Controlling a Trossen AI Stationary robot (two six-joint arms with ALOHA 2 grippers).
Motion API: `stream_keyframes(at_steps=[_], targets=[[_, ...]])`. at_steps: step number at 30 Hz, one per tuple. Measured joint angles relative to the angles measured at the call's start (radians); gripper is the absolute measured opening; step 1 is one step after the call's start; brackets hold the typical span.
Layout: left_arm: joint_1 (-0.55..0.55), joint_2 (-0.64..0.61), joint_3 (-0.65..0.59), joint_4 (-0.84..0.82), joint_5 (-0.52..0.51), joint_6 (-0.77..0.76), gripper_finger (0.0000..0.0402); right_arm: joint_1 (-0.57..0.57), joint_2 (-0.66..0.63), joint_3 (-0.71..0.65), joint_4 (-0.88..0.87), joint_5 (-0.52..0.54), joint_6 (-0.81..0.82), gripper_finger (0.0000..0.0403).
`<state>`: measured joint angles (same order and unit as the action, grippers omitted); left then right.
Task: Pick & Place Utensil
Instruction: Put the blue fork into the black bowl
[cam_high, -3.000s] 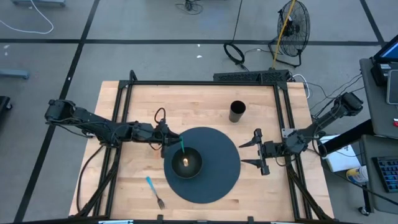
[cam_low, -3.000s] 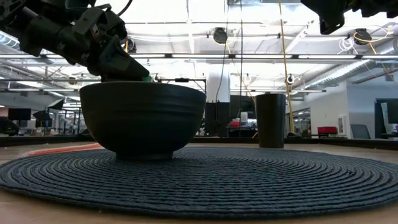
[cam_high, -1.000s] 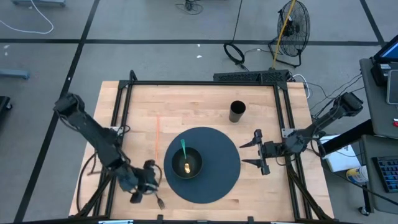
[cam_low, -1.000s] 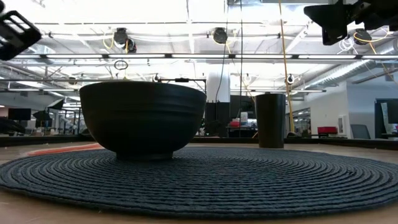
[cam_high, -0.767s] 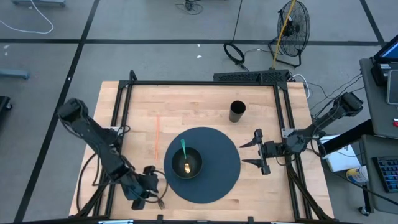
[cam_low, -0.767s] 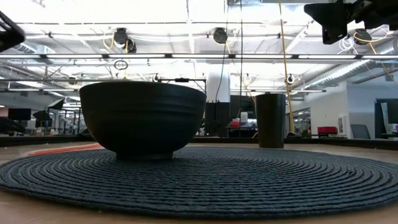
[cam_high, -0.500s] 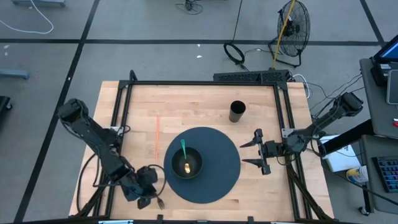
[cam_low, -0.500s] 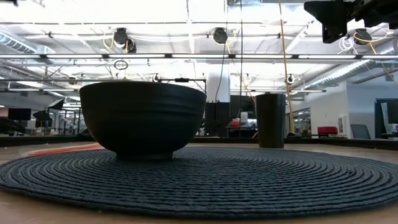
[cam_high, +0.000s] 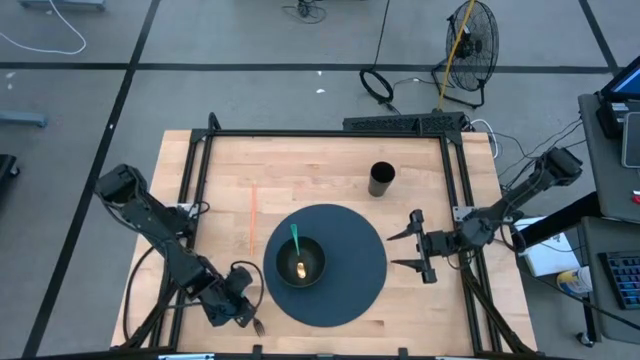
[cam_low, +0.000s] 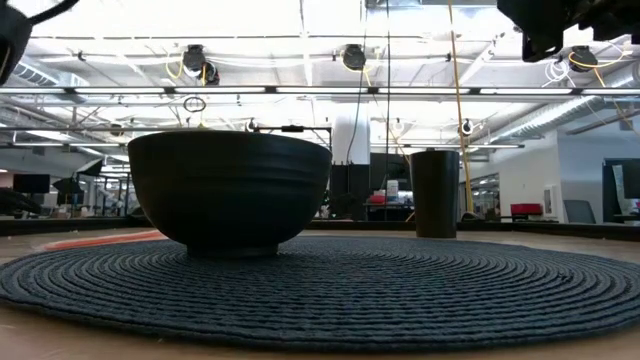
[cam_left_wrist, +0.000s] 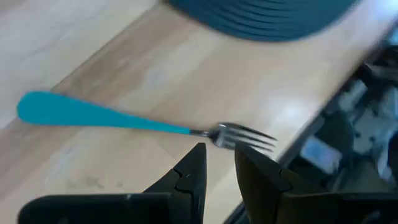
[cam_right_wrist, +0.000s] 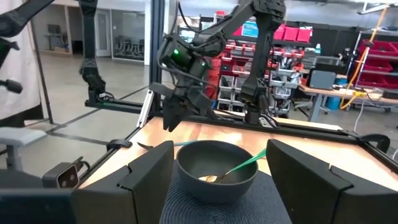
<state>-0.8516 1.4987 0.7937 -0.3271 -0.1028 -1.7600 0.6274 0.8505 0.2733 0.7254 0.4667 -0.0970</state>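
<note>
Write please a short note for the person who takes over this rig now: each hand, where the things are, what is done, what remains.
Left hand: open, empty, above the teal-handled metal fork on the wooden table, near its front edge.
Right hand: open, empty, waiting beside the round dark woven mat.
Done: the green-handled spoon lies in the dark bowl on the mat.
Left: grasp the fork and place it, presumably in the bowl too.
</note>
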Motion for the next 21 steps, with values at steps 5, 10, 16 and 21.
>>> stream_keyframes(at_steps=[5,10,16,21], targets=[[0.000,0.023,0.000,0.003,0.023,-0.152,0.0088,0.038,0.003,0.000,-0.011,0.000,-0.038,0.0251],[-0.001,0.036,0.000,0.037,0.031,-0.259,0.0088,0.085,0.003,-0.001,-0.030,0.000,-0.105,0.0251],[-0.002,0.077,0.000,0.086,-0.017,-0.334,0.0088,0.130,0.004,-0.001,-0.054,0.000,-0.180,0.0251],[-0.001,0.143,0.000,0.178,0.031,-0.370,0.0089,0.151,0.003,-0.001,-0.081,0.000,-0.203,0.0251]])
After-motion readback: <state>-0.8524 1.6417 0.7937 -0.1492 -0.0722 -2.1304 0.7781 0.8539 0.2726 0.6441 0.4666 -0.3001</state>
